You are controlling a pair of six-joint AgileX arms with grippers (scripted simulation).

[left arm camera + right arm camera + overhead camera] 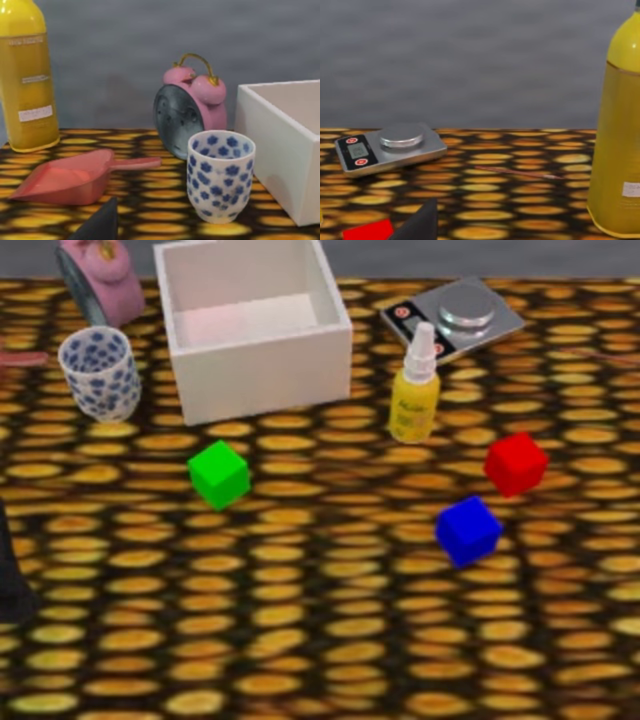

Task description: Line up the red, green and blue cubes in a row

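Three cubes lie apart on the patterned table. In the top view the green cube [219,474] sits left of centre, in front of the white box. The red cube [516,463] is at the right, and the blue cube [468,530] lies just in front of it and to its left. No gripper reaches into the top view; only a dark piece of my left arm [9,575] shows at the left edge. A dark part of my left gripper [97,225] shows low in the left wrist view. My right gripper [420,222] shows beside a corner of the red cube [367,231].
A big white box [262,365] stands at the back, with a blue-flowered cup [99,372] and a pink alarm clock [100,280] to its left. A yellow spray bottle [415,400] and a kitchen scale [452,318] stand at the back right. A pink scoop [70,177] lies near the cup.
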